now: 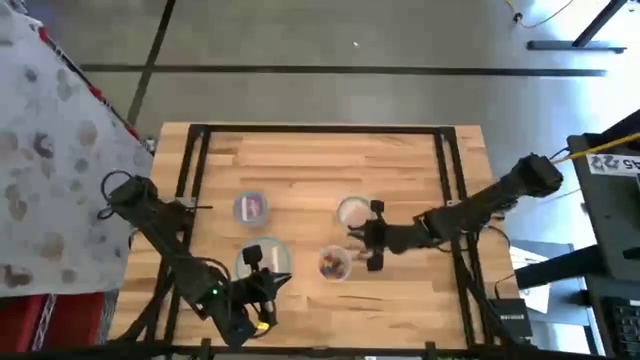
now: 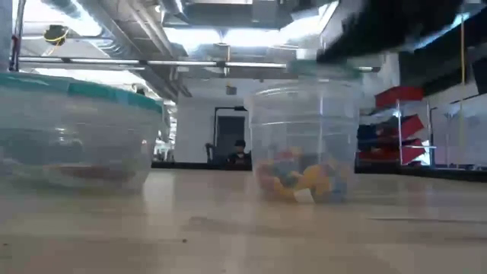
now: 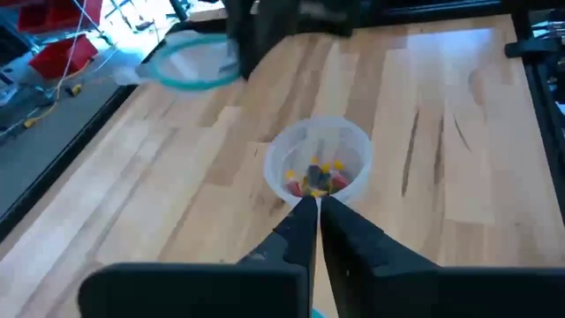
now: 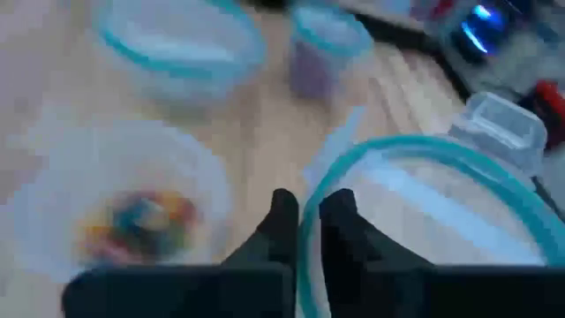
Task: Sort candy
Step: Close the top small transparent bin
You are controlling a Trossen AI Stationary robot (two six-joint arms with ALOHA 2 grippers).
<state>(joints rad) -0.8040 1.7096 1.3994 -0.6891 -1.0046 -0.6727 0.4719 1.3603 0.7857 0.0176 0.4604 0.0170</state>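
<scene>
the only writing i can spot is on a white label [image 1: 612, 160] at the right edge of the high view, fixed to dark equipment [image 1: 610, 210] beside the table. its dark characters sit upside down from here and are partly cut off; they look like digits, maybe "45" and "22", but i can't read them with certainty. nothing on the bowls, the cup or the table carries any legible text.

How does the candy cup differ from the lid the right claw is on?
The cup holds mixed coloured candy; the lid shows none. The lid has a teal rim; the cup's is plain. The right claw pinches the lid's rim; the cup stands free. Both are clear.
</scene>
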